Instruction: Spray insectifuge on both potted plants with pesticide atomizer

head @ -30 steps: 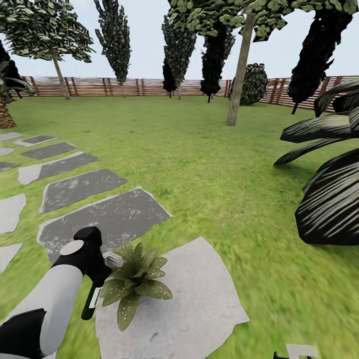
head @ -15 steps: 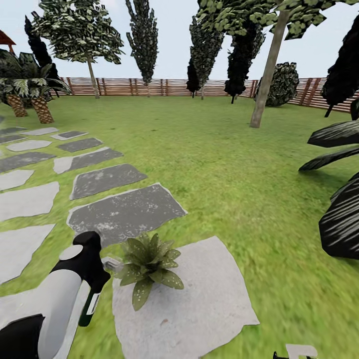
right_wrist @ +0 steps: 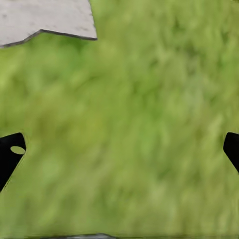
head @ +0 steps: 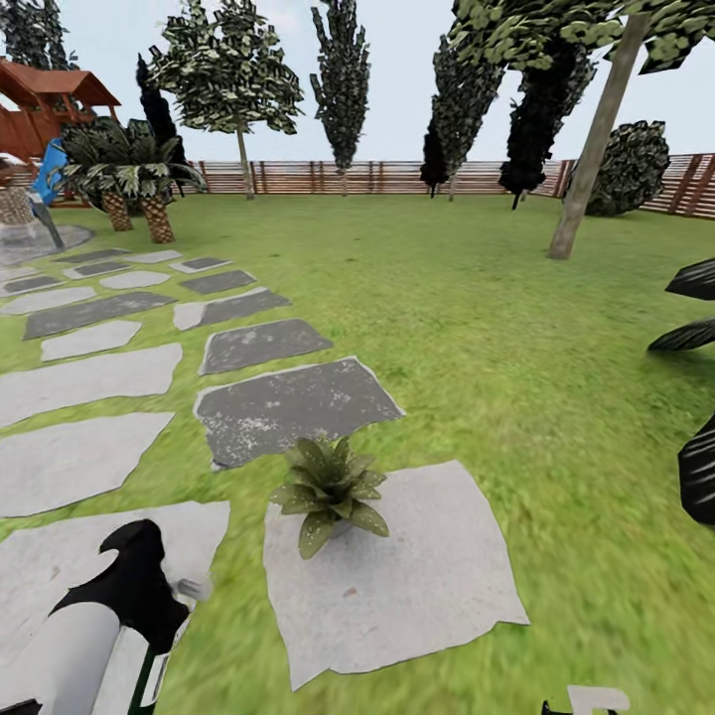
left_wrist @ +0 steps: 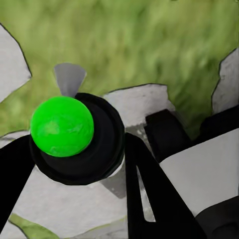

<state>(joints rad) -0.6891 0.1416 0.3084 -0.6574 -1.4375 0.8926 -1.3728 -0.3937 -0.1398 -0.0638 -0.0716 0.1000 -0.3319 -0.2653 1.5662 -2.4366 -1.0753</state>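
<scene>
Your view has swung left; left fingers (left_wrist: 134,164) clamp the pesticide atomizer (left_wrist: 74,137) near the potted plant (head: 331,489), right fingers (right_wrist: 11,157) apart.

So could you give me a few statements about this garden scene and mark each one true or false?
1. The left claw grips the pesticide atomizer. True.
2. The potted plant sits in the middle of the lawn, away from any stone. False: it stands at the edge of a pale stepping stone.
3. The right claw is open over grass. True.
4. A brick wall closes off the garden. False: it is a brown slatted wooden fence.
</scene>
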